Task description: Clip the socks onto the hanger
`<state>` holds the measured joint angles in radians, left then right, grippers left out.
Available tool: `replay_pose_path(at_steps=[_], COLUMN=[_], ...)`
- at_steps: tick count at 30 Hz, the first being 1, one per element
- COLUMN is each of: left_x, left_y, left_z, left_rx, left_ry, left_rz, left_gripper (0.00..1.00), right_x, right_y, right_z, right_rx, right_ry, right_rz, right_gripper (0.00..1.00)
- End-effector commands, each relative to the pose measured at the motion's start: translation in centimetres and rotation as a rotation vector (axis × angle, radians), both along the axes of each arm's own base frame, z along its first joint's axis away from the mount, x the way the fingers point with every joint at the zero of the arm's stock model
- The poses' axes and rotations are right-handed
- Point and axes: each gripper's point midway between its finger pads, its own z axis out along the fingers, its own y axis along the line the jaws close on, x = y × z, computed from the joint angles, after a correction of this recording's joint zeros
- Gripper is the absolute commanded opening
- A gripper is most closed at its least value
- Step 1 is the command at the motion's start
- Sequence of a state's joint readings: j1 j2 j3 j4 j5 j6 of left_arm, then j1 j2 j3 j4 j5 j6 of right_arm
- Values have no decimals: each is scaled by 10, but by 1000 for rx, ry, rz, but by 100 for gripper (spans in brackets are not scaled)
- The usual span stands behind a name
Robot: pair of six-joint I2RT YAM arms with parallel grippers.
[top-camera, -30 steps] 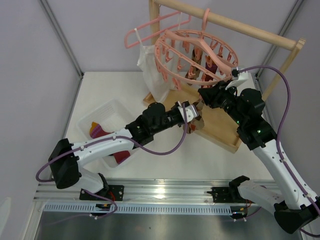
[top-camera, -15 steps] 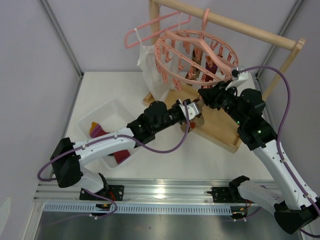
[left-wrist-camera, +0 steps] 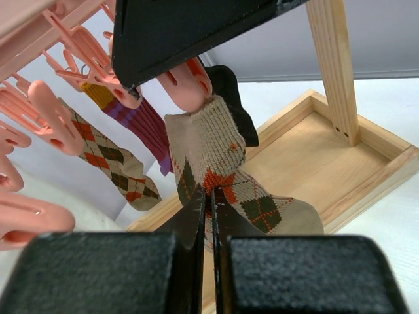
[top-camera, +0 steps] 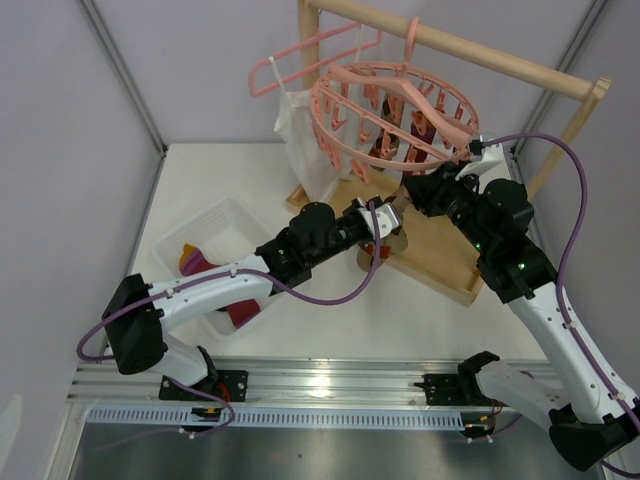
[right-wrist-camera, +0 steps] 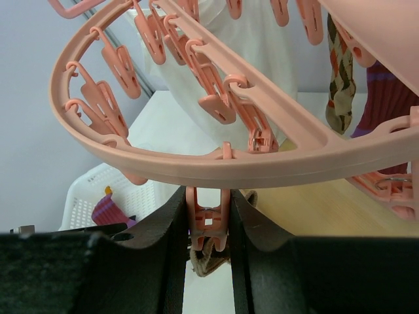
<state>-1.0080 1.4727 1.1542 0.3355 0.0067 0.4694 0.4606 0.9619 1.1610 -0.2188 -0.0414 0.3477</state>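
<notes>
1. The left gripper was pinched shut on the tan argyle fabric sock, its cuff raised to a pink plastic clip.
2. The right gripper squeezed that clip on the large round pink plastic drying hanger. The cuff should probably sit deep in the clip before the squeeze is released.
3. Only the left wrist view showed the cuff at the clip's mouth. The right wrist view mostly hid it and showed the squeeze instead.

White-and-black jointed arms, looping purple cables, matte black fingers
</notes>
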Motion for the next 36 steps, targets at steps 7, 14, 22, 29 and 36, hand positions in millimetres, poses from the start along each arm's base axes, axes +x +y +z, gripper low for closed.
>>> replay_pose_path(at_steps=[7,14,22,29,36], left_x=[-2,-2,4,4,-1], left_y=[-4,-6,-7,-3,-3], left_z=[23,27,30,41,40], left_rx=[-87,-94,-106,-135,-133], left_ry=[-8,-5,-2,-14,-10], left_rz=[-8,-8,20,30,8], left_gripper=[1,1,1,1,1], right_x=[-4,-6,-7,-4,-2], right_y=[-3,4,10,4,-1], right_z=[12,13,9,1,1], right_rx=[30,55,58,26,4], right_ry=[-18,-14,6,19,4], right_rz=[-11,30,56,27,1], right_gripper=[0,0,0,0,0])
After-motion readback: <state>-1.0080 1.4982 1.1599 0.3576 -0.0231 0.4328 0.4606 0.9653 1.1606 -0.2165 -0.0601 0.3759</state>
